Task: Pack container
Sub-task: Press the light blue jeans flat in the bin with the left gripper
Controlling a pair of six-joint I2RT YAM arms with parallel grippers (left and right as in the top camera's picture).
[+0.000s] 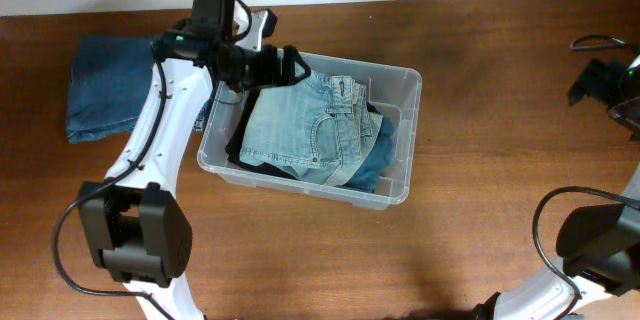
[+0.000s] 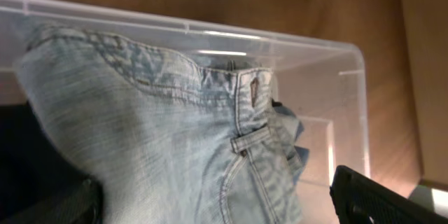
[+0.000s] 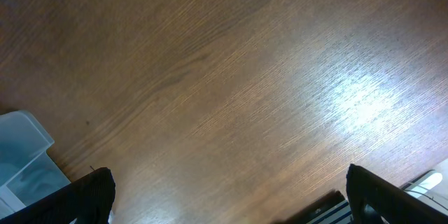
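The container [image 1: 408, 110] is a clear plastic bin in the middle of the table. Light blue jeans [image 1: 305, 125] lie folded on top inside it, over a black garment [image 1: 238, 135] and a darker blue one [image 1: 382, 158]. My left gripper [image 1: 288, 65] is open over the bin's back left corner, well above the jeans. In the left wrist view the light blue jeans [image 2: 140, 126] fill the space between the spread fingers [image 2: 213, 210], with the container's far wall [image 2: 336, 77] behind. My right gripper [image 1: 588, 82] is open and empty over bare wood at the far right [image 3: 227, 203].
A folded dark blue denim garment [image 1: 105, 85] lies on the table left of the bin. My right arm's cable [image 1: 590, 42] loops in the air at the back right. A corner of the bin [image 3: 21, 154] shows at the left of the right wrist view.
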